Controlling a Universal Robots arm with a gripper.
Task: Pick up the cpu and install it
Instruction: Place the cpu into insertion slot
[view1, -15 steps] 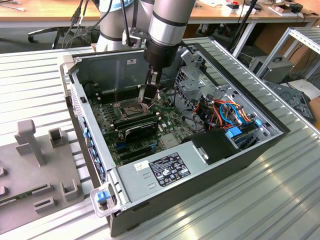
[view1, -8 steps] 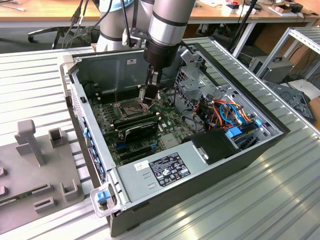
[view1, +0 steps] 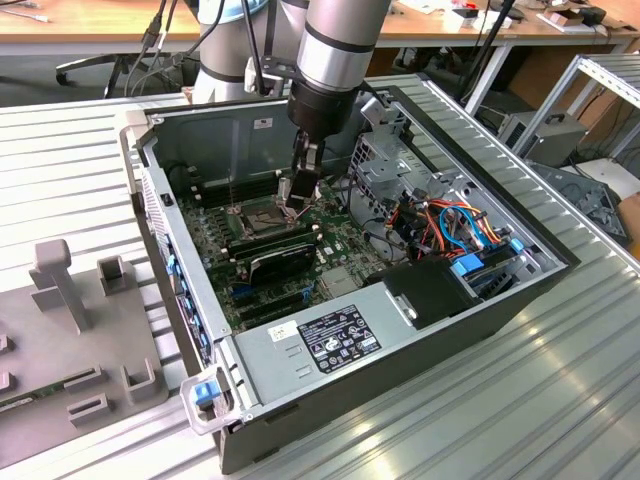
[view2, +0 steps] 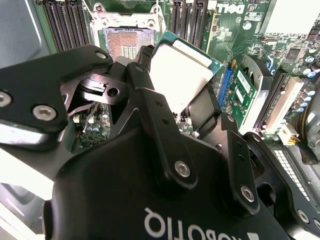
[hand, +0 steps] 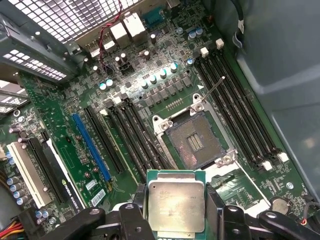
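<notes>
The cpu (hand: 176, 205) is a flat square chip with a pale silver face and a green rim, and my gripper (hand: 176, 209) is shut on its edges. It also shows in the second wrist view as the cpu (view2: 177, 74), tilted between the black fingers (view2: 150, 107). The open socket (hand: 195, 140) on the green motherboard (hand: 75, 150) lies just beyond the chip, its contact field bare and its metal frame swung back. In the exterior view my gripper (view1: 300, 192) hangs low inside the open computer case, just beside the socket (view1: 262, 215).
Black memory slots (hand: 240, 115) flank the socket on both sides. A blue slot (hand: 92, 147) and a graphics card (view1: 285, 262) lie close by. The case walls (view1: 190, 130), a drive cage (view1: 385, 160) and bundled cables (view1: 455, 225) hem in the board. A grey fixture (view1: 70, 330) stands outside the case.
</notes>
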